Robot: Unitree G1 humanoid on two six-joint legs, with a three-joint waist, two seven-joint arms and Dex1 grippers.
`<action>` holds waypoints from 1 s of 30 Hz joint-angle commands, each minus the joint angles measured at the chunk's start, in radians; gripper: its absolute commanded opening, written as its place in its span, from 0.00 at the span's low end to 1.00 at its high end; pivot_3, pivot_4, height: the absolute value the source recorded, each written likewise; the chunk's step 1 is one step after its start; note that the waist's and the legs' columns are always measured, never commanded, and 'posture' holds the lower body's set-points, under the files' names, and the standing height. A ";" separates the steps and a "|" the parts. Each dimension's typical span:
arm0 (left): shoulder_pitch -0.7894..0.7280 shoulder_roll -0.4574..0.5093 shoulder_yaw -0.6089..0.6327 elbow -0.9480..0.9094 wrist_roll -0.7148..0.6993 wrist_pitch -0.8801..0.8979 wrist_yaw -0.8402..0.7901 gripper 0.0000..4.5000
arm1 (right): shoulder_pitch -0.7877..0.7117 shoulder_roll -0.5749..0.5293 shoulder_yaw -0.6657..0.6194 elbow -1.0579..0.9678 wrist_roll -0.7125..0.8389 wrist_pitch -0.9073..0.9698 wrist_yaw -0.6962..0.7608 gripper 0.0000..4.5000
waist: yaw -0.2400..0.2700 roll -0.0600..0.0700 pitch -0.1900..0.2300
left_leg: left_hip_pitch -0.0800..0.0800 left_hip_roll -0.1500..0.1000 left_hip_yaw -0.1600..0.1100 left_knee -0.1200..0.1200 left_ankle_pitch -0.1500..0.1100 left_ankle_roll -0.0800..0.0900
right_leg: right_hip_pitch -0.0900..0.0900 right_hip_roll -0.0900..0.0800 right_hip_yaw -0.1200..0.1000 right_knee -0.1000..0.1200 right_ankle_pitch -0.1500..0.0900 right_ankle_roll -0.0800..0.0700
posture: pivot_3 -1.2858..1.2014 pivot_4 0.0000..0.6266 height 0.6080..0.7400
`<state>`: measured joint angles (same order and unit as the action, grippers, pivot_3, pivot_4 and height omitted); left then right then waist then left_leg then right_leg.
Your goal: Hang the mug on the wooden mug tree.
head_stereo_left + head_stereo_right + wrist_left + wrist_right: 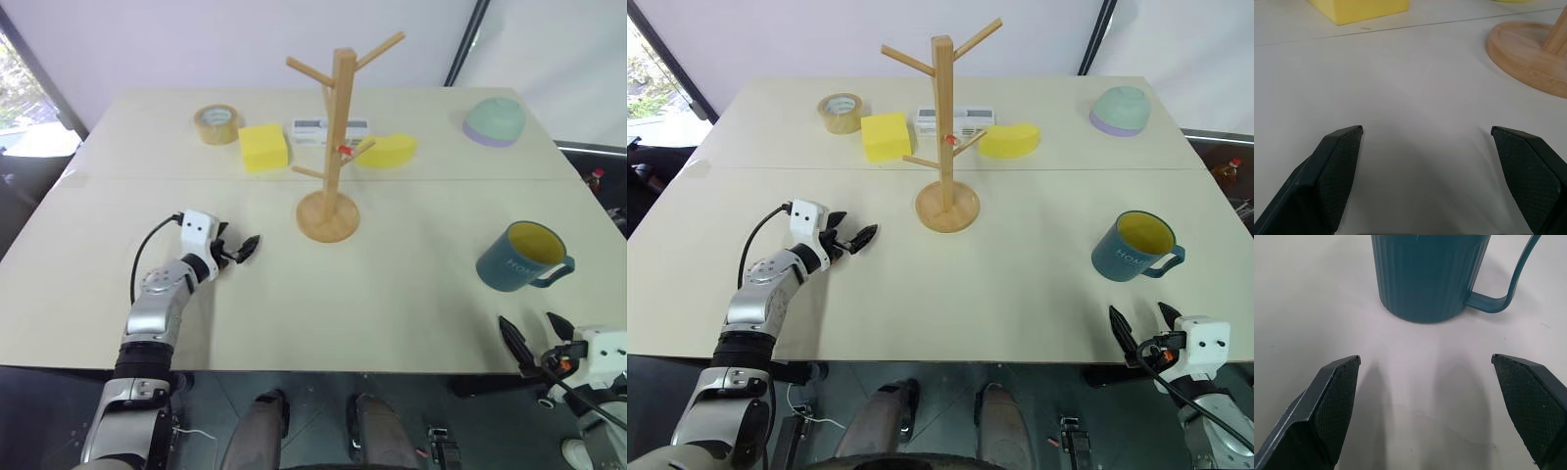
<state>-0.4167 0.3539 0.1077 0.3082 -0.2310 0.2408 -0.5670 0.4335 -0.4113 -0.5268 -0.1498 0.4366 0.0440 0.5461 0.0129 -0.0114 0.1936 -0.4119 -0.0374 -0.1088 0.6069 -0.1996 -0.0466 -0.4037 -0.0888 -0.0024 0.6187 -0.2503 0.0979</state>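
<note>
Fingers of the right gripper (1142, 328) stand spread wide and empty at the table's near edge, lined up toward the mug (1132, 246), probably to straddle its ribbed body. The mug sits upright on the pale matte table (1019, 294) just ahead, its thin loop handle turned to the robot's right (glossy teal outside, yellow within). Well to the left, the wooden mug tree (945, 137) rises from a round disc base, smooth pegs angling upward. The left gripper (236, 250) rests near that base, fingers likewise apart, holding nothing.
</note>
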 commanded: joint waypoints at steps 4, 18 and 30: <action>0.003 -0.003 0.006 -0.069 -0.032 0.016 -0.024 1.00 | -0.005 -0.011 -0.020 -0.030 0.008 -0.003 -0.005 0.99 | 0.000 0.000 0.000 | 0.000 0.000 0.000 0.000 0.000 0.000 | 0.000 0.000 0.000 0.000 0.000 0.000 | 0.52 0.24 1.00; 0.124 0.060 -0.185 -0.462 -0.183 0.104 -0.378 1.00 | -0.037 -0.037 -0.066 -0.032 0.001 0.009 -0.062 0.99 | 0.000 0.001 0.000 | 0.000 0.000 0.001 0.001 0.000 0.000 | 0.000 0.000 0.001 0.000 0.001 -0.002 | 0.52 0.24 1.00; 0.070 0.101 -0.342 -0.617 -0.247 0.205 -0.504 1.00 | -0.153 -0.029 -0.054 -0.018 -0.039 0.070 -0.198 0.99 | -0.002 0.006 -0.003 | 0.001 0.001 0.001 0.002 0.000 0.000 | 0.001 0.001 0.001 0.001 0.001 -0.003 | 0.52 0.24 1.00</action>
<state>-0.3299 0.4524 -0.2300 -0.2726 -0.4643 0.4484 -1.0641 0.2892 -0.4397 -0.5637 -0.1618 0.4045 0.1223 0.3655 0.0105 -0.0054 0.1902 -0.4114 -0.0368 -0.1076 0.6093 -0.1994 -0.0462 -0.4029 -0.0882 -0.0013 0.6198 -0.2490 0.0952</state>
